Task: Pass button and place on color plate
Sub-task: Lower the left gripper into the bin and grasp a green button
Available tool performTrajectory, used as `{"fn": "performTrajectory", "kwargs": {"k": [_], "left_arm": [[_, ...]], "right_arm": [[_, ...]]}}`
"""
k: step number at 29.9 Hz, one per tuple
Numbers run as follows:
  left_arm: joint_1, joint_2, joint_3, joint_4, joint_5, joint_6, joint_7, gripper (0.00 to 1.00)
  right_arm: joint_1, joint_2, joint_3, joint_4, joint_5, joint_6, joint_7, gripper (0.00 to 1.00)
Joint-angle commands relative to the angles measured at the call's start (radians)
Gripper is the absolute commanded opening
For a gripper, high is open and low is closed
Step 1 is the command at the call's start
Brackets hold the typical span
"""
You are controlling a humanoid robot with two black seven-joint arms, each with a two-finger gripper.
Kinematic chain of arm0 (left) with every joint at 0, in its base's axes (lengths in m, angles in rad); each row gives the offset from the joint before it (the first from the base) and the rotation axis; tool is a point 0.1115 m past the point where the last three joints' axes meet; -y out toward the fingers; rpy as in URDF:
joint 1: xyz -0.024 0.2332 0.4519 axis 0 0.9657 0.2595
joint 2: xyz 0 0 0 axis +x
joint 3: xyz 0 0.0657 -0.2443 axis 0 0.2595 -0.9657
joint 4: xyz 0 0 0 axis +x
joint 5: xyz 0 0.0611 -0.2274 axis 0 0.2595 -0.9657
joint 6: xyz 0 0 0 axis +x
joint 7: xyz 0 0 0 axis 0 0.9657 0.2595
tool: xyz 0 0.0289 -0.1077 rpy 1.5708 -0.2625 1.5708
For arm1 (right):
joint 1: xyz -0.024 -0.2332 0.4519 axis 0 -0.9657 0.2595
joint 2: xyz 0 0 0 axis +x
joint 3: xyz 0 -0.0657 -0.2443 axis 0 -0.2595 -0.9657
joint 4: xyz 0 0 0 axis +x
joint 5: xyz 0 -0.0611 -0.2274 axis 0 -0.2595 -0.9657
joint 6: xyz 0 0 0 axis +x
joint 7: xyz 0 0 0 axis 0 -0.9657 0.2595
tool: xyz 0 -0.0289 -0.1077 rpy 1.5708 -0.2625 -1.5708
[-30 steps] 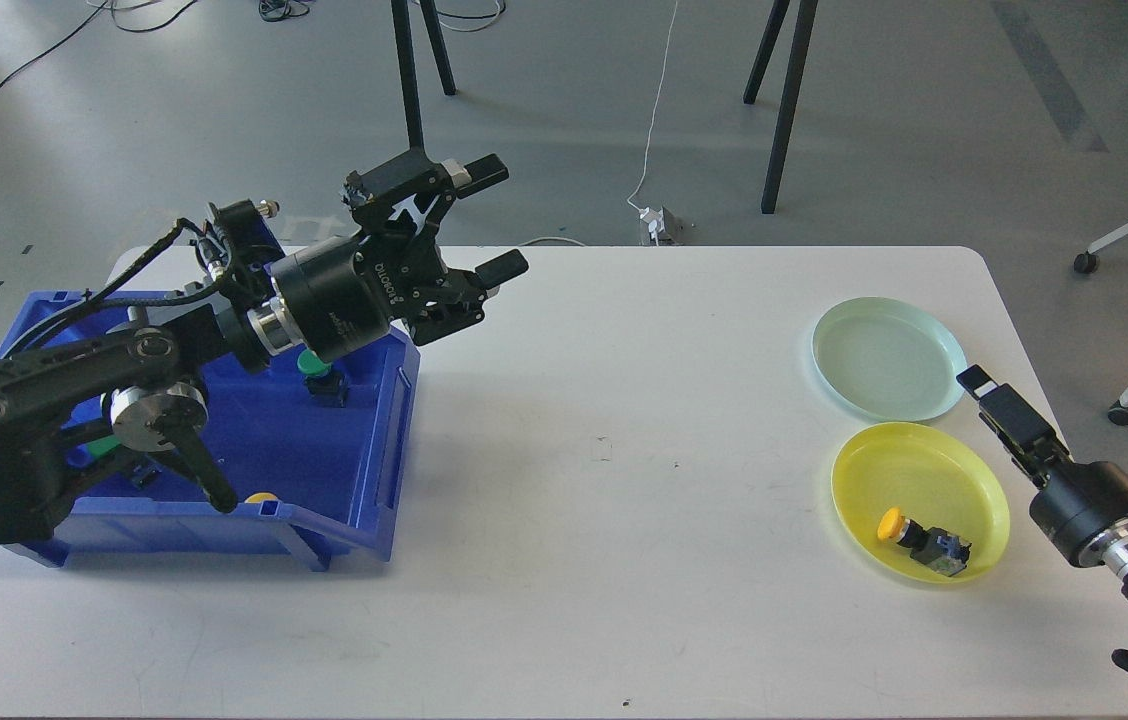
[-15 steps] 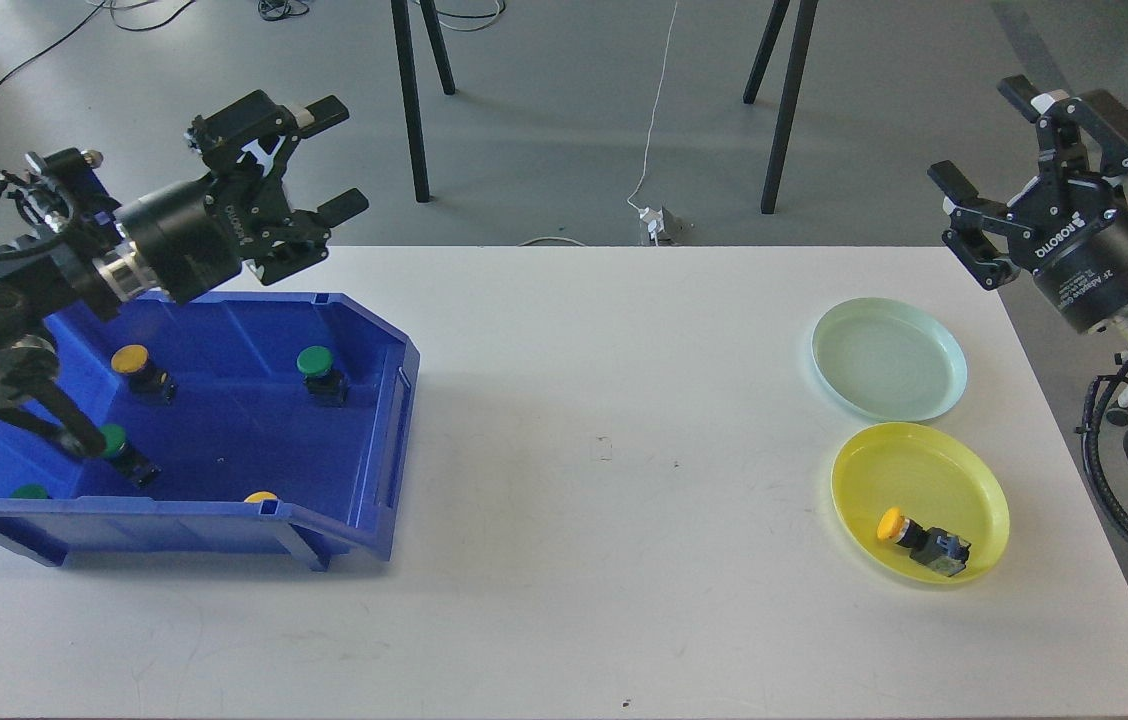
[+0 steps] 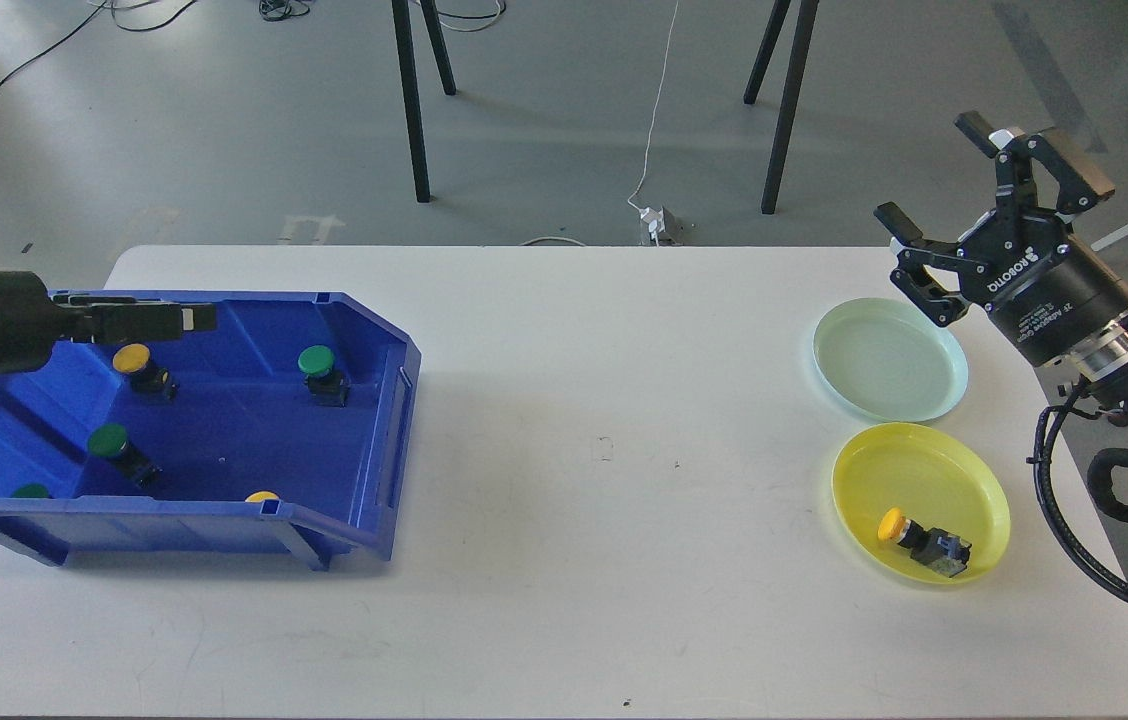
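The left gripper (image 3: 186,318) points sideways over the blue bin's (image 3: 364,520) far rim, seen edge-on, fingers indistinguishable; the right gripper (image 3: 932,170), well right of the bin, is raised with fingers spread.

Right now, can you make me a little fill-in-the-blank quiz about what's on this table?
1. The button lying on the yellow plate has a ____ cap.
2. The pale green plate holds ____ buttons.
3. The other buttons sit in a ____ bin.
4. The right gripper hangs with its fingers ____.

Missing words: yellow; no; blue; open
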Motion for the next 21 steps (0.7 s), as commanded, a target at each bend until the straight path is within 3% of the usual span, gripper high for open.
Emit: {"fn": "performTrajectory", "kwargs": {"k": [1, 6, 9, 14, 21], "left_arm": [[0.004, -0.007, 0.005, 0.001, 0.131, 0.000, 0.000, 0.99], [0.010, -0.009, 0.033, 0.026, 0.272, 0.000, 0.000, 0.99], [0.022, -0.029, 0.080, 0.099, 0.357, 0.000, 0.000, 0.99], [0.024, -0.095, 0.108, 0.230, 0.368, 0.000, 0.000, 0.98], [0.045, -0.136, 0.108, 0.291, 0.373, 0.000, 0.000, 0.98]], "right_arm": [[-0.008, -0.002, 0.000, 0.000, 0.001, 0.001, 0.000, 0.95], [-0.016, -0.002, 0.000, 0.000, 0.000, 0.001, 0.000, 0.95], [-0.030, -0.002, 0.000, 0.001, 0.001, 0.001, 0.000, 0.95], [-0.041, -0.004, 0.000, 0.003, 0.001, 0.001, 0.000, 0.95], [-0.045, -0.010, 0.000, 0.003, 0.001, 0.001, 0.000, 0.95]]}}
